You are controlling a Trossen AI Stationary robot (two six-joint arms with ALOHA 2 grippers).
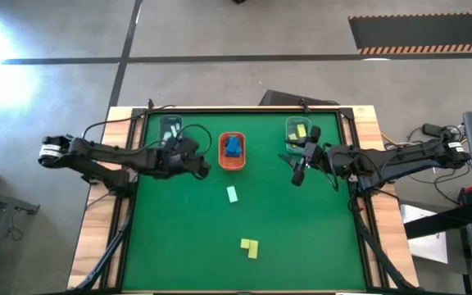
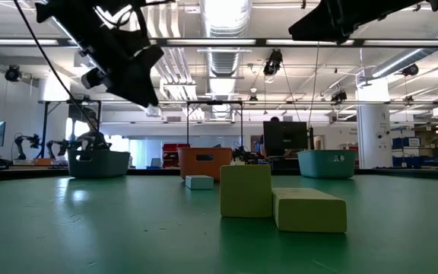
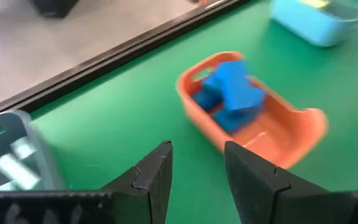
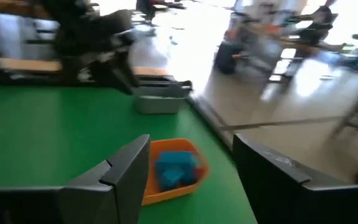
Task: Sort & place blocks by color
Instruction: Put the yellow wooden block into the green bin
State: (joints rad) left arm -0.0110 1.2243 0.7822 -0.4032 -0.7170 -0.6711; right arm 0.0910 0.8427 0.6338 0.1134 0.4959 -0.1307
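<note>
Inside the orange tray (image 1: 233, 162) lie blue blocks (image 1: 233, 147); both end effectors, left (image 1: 204, 170) and right (image 1: 297, 170), spread, empty.

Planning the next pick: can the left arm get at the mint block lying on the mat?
Probably yes. The left gripper is open and empty, and bare mat lies between it and the mint block.

Orange tray (image 1: 232, 161), two grey trays (image 1: 170, 128), green table (image 1: 179, 238)
</note>
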